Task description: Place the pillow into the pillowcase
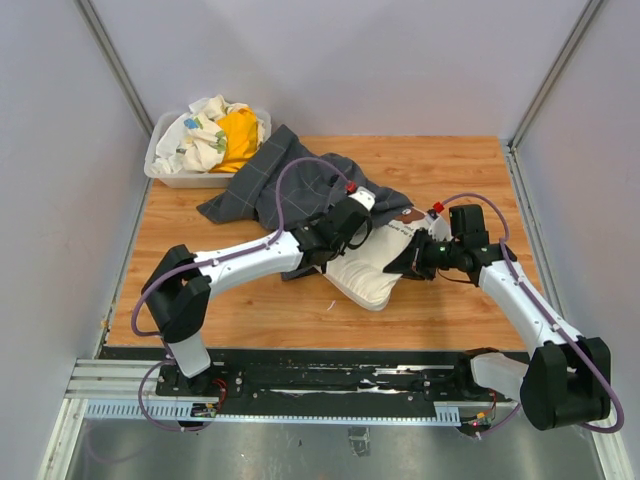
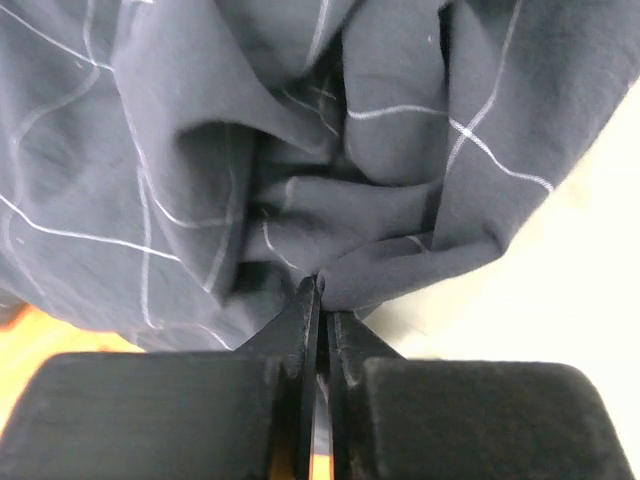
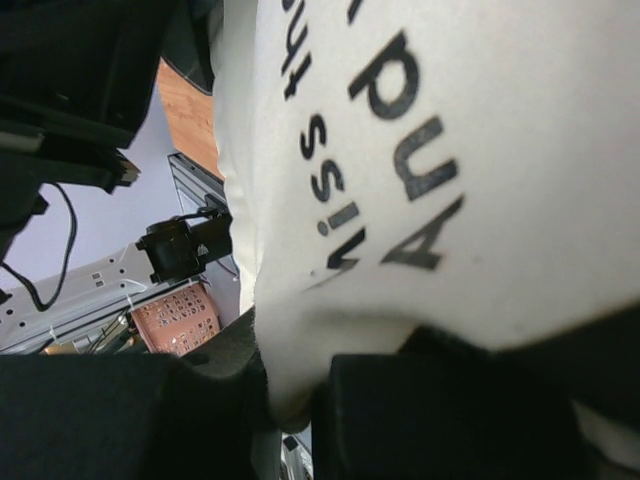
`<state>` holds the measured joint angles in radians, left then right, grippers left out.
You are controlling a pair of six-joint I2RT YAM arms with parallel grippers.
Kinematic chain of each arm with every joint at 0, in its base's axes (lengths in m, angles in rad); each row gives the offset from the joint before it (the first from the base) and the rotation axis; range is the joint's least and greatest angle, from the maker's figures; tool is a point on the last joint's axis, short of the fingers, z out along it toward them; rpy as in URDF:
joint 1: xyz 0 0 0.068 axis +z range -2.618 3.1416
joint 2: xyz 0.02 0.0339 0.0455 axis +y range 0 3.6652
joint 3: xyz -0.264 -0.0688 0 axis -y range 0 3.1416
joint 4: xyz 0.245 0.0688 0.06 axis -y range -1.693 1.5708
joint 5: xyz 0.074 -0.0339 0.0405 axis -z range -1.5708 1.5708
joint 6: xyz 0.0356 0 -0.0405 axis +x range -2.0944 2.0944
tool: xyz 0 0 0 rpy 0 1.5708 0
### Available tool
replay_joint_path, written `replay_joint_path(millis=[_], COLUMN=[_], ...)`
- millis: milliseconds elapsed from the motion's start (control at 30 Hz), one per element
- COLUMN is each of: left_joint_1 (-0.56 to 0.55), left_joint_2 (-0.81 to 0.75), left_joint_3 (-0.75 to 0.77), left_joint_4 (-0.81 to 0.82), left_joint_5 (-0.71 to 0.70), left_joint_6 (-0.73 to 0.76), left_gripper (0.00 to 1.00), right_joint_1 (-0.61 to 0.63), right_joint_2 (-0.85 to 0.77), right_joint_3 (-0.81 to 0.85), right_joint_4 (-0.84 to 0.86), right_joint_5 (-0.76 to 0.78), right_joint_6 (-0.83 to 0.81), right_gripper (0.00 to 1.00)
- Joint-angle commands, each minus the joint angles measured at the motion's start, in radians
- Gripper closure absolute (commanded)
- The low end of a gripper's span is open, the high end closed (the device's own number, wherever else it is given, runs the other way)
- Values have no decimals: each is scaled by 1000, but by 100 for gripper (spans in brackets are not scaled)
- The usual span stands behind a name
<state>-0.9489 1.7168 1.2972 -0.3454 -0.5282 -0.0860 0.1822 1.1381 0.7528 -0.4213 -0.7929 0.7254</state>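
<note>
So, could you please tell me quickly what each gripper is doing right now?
Left gripper: closed on the pillowcase.
Right gripper: closed on the pillow.

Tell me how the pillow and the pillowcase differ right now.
Colour: the pillow is cream-white with black lettering; the pillowcase is charcoal grey with a thin light grid.
Pose: the pillow lies fairly flat; the pillowcase is bunched in folds.
Grip: the right gripper pinches the pillow, and the left gripper pinches the pillowcase.
Both are soft cloth on the wooden table.
</note>
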Motion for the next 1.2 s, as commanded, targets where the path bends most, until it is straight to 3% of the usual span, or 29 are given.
replay_joint_path(millis=[0,133,267,400,633,833,1000,1167], left_joint_1=[15,15,14,9,-6,-27,-29,-29], left_joint_2=[9,10,41,73,29,24,12,13], left_joint_3=[120,320,559,723,721,744,754,761], left_joint_4=[-71,-251,-423,-525,-512,-511,-520,-494], left_joint_5=[-17,117,293,440,608,653,639,691], left_joint_6=[-22,-106,-199,-262,-340,-381,-390,-418], left_gripper=[100,100,100,100,100,100,100,100], right_joint_1=[-3,3,23,29,33,52,52,55], right_joint_2=[-33,-43,-89,-145,-178,-89,-167,-147], right_joint_3=[-2,5,25,19,28,2,84,17], right_joint_4=[28,20,42,169,368,502,451,476], right_joint_5=[-41,-15,32,33,85,84,137,139], right_joint_6=[-17,-39,-56,12,123,165,97,111], right_gripper=[91,99,99,99,99,99,99,99])
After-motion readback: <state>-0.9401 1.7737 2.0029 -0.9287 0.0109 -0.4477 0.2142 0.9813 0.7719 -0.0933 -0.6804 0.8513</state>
